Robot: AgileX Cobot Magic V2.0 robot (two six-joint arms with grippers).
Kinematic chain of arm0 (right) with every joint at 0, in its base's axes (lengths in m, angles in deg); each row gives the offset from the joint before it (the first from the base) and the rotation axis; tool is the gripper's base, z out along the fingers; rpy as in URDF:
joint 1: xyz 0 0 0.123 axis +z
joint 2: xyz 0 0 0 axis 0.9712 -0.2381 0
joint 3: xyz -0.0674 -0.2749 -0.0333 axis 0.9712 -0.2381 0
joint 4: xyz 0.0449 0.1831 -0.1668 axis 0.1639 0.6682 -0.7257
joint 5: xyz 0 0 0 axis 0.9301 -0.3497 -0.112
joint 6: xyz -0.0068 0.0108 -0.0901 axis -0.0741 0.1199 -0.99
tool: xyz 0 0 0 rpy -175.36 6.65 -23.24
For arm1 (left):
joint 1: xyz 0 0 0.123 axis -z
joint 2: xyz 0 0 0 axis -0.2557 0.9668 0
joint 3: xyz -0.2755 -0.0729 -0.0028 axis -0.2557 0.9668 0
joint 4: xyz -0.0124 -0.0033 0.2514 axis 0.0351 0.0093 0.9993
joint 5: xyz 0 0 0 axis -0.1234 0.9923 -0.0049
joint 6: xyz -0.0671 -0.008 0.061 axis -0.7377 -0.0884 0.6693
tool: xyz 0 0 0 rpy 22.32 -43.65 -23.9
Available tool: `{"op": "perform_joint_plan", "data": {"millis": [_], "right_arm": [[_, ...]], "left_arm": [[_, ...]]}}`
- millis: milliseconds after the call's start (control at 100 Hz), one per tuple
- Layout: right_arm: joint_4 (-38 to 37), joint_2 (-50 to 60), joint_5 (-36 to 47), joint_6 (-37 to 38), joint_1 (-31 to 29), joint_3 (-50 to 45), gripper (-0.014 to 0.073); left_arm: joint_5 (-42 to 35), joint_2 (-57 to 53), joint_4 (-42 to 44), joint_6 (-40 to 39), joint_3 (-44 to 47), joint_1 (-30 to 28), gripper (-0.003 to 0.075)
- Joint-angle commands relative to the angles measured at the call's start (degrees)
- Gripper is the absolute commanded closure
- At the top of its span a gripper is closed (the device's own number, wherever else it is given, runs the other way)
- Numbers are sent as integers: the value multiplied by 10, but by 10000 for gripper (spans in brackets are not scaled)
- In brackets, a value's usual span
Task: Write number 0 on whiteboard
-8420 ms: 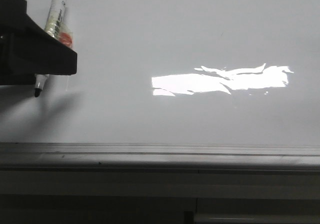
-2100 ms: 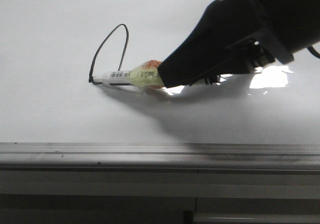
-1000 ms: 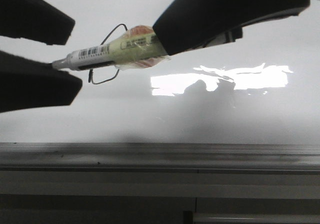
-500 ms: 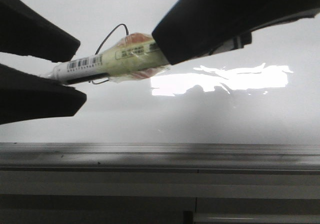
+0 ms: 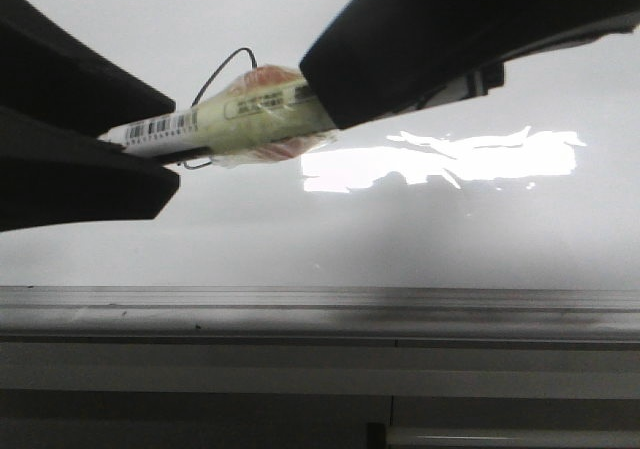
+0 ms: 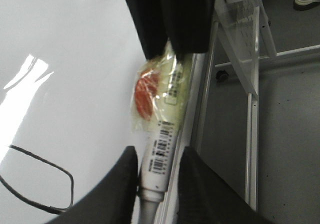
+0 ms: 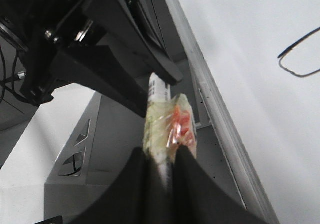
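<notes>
We hold the marker (image 5: 235,117) above the whiteboard (image 5: 420,239), our right gripper (image 7: 160,171) pinching its rear end, while the left gripper (image 6: 157,171) has its fingers (image 6: 122,176) spread around the tip end, seemingly not yet pressing. The number 0 (image 6: 37,176) looks drawn, lying on the board just behind the marker. For a clean handover, we should close the left fingers squarely on the barrel before the right lets go.
</notes>
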Motion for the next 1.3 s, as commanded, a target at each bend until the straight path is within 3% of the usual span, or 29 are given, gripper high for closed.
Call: {"op": "perform_joint_plan", "data": {"millis": [0, 50, 330, 400, 510, 570, 730, 890, 1130, 1290], "right_arm": [[33, 6, -3, 0, -3, 20, 651], [34, 6, -8, 0, -3, 20, 651], [55, 6, -19, 0, -3, 22, 622], [56, 6, -29, 0, -3, 21, 504], [57, 6, -29, 0, -3, 28, 182], [57, 6, -23, -4, -3, 41, 102], [58, 29, 70, -37, -3, 76, 171], [56, 61, 176, -51, -4, 86, 203], [40, 66, 189, -51, -4, 84, 203], [40, 66, 189, -51, -4, 80, 203]], "left_arm": [[-4, -2, 2, -2, -15, -1, 671], [-4, -2, 2, -2, -15, -1, 739], [-5, -2, 2, 0, -15, -1, 740], [-4, -2, 2, 0, -15, -1, 740], [-1, -2, 2, -7, -15, -1, 740], [16, -2, -2, -21, -16, -1, 740], [107, -5, -5, -146, -27, -1, 740], [271, -9, -5, -415, -30, -1, 740], [283, -9, -1, -588, -30, -2, 740], [307, -9, -1, -637, -30, -2, 740]]}}
